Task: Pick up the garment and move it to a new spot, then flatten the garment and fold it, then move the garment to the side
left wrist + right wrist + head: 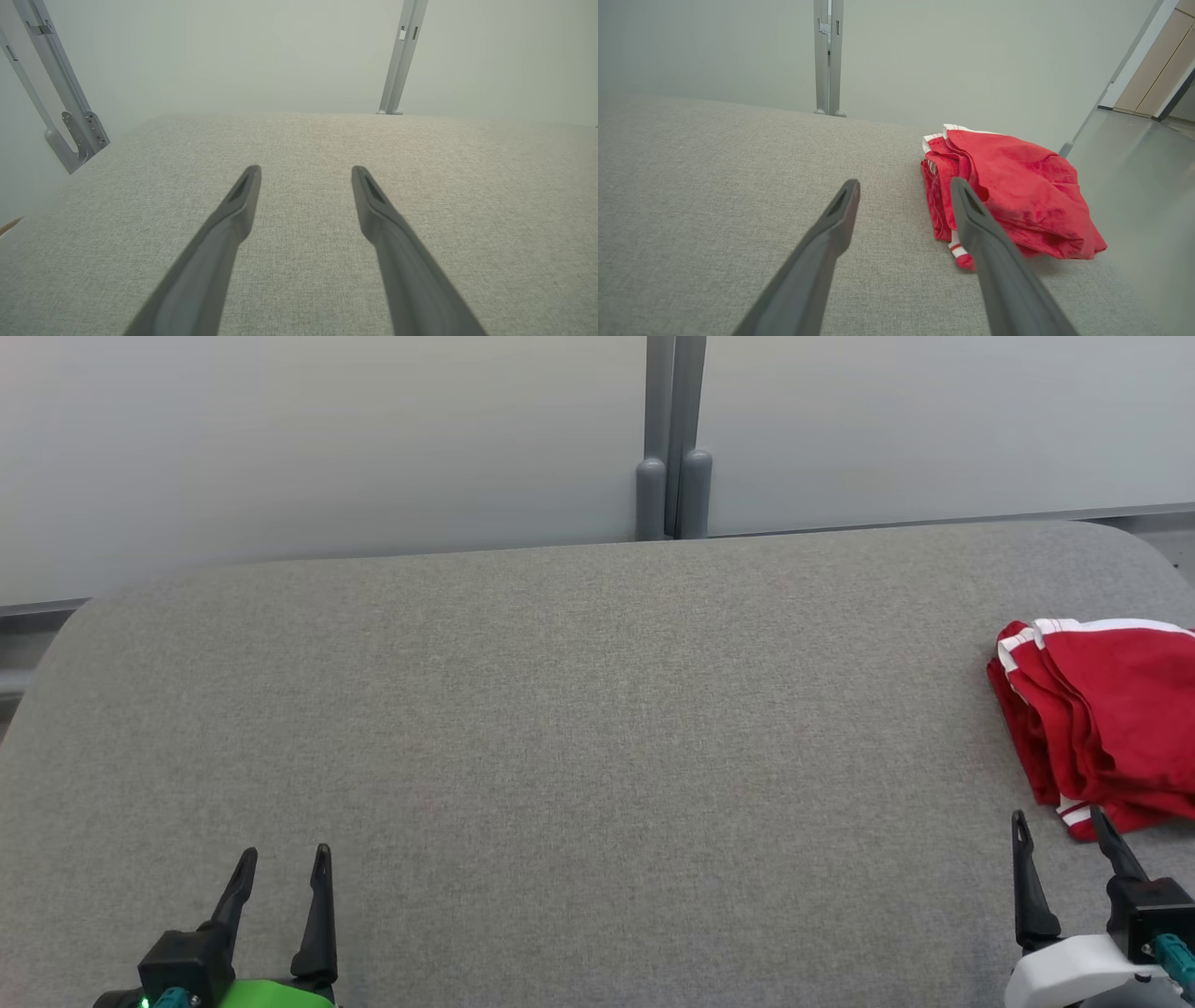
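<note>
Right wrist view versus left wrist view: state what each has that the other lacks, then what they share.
Right wrist: the red garment near the open right hand, plus floor and wooden panels. Left wrist: the open left hand and a hinged metal bracket. Shared: the grey padded surface, a pale wall and a grey post.

The left jaws stand wide apart and empty, their two long dark fingers rising from a black mount on the green wrist housing and leaning slightly toward the right arm. In the left wrist view the fingers spread in a V, tips well apart. The right jaws are equally spread and empty, fingers rising from the white wrist housing and leaning toward the left arm; the right wrist view shows these fingers parted the same way.
</note>
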`<state>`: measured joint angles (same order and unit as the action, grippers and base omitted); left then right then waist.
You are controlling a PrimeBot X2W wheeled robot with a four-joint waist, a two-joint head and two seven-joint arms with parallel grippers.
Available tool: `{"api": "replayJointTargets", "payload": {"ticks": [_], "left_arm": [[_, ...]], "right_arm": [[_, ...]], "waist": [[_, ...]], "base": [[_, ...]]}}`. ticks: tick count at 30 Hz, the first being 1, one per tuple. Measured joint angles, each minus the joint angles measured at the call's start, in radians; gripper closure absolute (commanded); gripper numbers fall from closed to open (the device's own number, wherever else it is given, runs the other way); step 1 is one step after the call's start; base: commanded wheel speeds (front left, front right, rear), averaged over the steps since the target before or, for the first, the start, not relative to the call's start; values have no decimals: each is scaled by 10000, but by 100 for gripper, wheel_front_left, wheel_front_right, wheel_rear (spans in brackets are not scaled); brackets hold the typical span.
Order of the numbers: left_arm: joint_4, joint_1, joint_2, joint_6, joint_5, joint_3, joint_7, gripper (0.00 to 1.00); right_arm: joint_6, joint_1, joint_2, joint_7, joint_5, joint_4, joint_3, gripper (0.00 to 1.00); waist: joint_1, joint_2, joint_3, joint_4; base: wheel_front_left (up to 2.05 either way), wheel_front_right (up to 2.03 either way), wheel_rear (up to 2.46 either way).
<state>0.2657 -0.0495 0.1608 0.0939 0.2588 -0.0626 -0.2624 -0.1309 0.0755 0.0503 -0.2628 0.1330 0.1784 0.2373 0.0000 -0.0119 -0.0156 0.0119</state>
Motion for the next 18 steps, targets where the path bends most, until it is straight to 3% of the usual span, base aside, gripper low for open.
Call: {"api": "replayJointTargets", "payload": {"ticks": [18], "left_arm": [[63, -9, -370, 222, -332, 453, 0, 0]], "right_arm": [[0, -87, -2, 2, -171, 178, -8, 0]], "waist": [[0, 0, 25, 56]], "base": [[0, 0, 0]]}}
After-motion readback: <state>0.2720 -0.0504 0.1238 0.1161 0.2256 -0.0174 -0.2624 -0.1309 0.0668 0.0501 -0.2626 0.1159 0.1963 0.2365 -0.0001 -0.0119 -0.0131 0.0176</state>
